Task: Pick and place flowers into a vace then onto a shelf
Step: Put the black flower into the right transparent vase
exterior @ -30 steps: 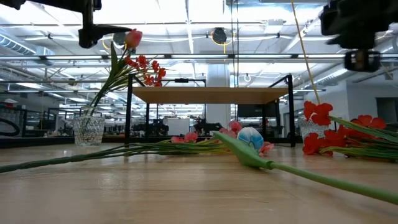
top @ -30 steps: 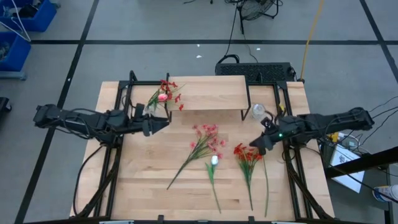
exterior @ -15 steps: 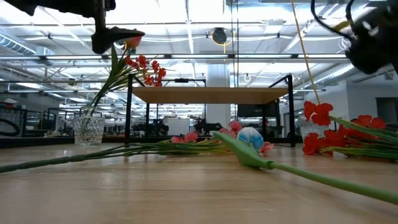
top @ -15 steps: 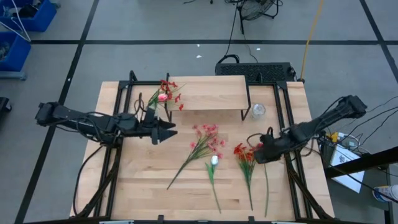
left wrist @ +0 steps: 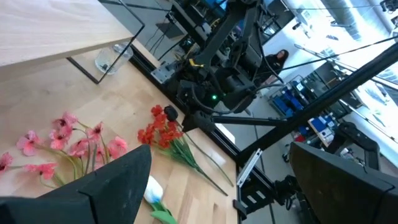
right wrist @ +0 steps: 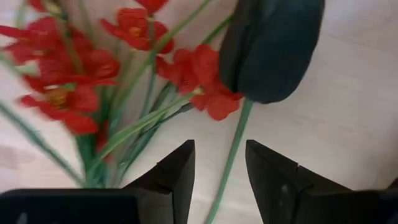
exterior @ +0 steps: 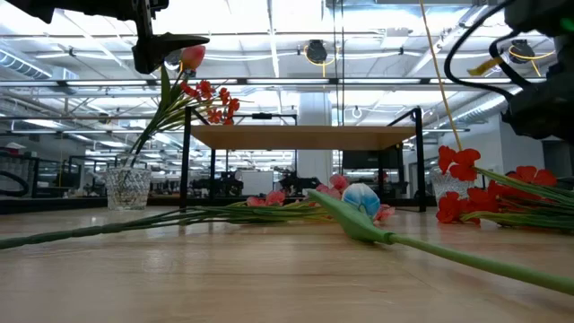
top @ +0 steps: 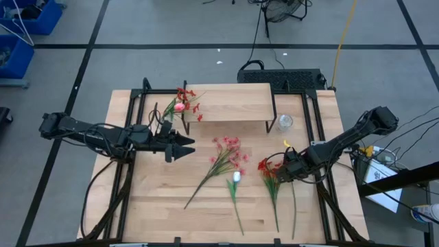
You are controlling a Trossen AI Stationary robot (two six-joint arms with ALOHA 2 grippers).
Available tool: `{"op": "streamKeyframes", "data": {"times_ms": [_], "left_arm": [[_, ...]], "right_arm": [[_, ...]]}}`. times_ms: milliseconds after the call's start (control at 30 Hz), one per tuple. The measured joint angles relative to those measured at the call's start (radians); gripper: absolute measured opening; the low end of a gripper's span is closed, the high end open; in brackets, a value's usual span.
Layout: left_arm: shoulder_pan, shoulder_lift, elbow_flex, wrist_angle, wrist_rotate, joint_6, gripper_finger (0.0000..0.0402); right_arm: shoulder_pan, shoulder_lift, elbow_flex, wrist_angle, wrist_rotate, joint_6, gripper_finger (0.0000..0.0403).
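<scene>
A clear glass vase (exterior: 127,187) stands left of the shelf (top: 226,101) and holds red sprays and a pink bud (top: 180,105). On the table lie a pink spray (top: 227,154), a white tulip (top: 235,177), a red spray (top: 271,173) and a single green stem (top: 293,200). My left gripper (top: 188,145) hovers open right of the vase, pointing right and holding nothing. My right gripper (top: 280,168) is open and tipped down over the red spray's blossoms. In the right wrist view its fingers (right wrist: 219,146) stand on either side of a green stem (right wrist: 233,152) below a dark bud shape (right wrist: 270,43).
A second small clear glass (top: 283,122) stands by the shelf's right front leg. The shelf's black legs (exterior: 186,161) and the black frame rails (top: 310,130) along both table sides stand near the arms. Bare wood lies along the near left of the table (top: 158,206).
My right gripper has come down and tipped toward the table over the red spray, shifting slightly toward the near edge. My left gripper has moved a little toward the right and near edge, away from the vase. The flowers have stayed where they were.
</scene>
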Motion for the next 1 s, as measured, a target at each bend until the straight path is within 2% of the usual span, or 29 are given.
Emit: {"op": "streamKeyframes", "data": {"times_ms": [500, 633, 833, 1000], "left_arm": [[0.000, 0.000, 0.000, -0.003, -0.001, 0.015, 0.0386], [0.000, 0.000, 0.000, -0.004, -0.001, 0.015, 0.0386], [0.000, 0.000, 0.000, -0.004, -0.002, 0.015, 0.0386], [0.000, 0.000, 0.000, -0.005, -0.002, 0.015, 0.0386]], "right_arm": [[-0.001, 0.018, -0.117, 0.092, 0.017, 0.038, 0.0124], [-0.015, 0.018, -0.118, 0.087, 0.014, 0.032, 0.0091], [-0.018, -0.011, -0.121, 0.096, 0.014, 0.009, 0.0011], [-0.018, -0.064, -0.125, 0.109, 0.043, 0.018, 0.0008]]}}
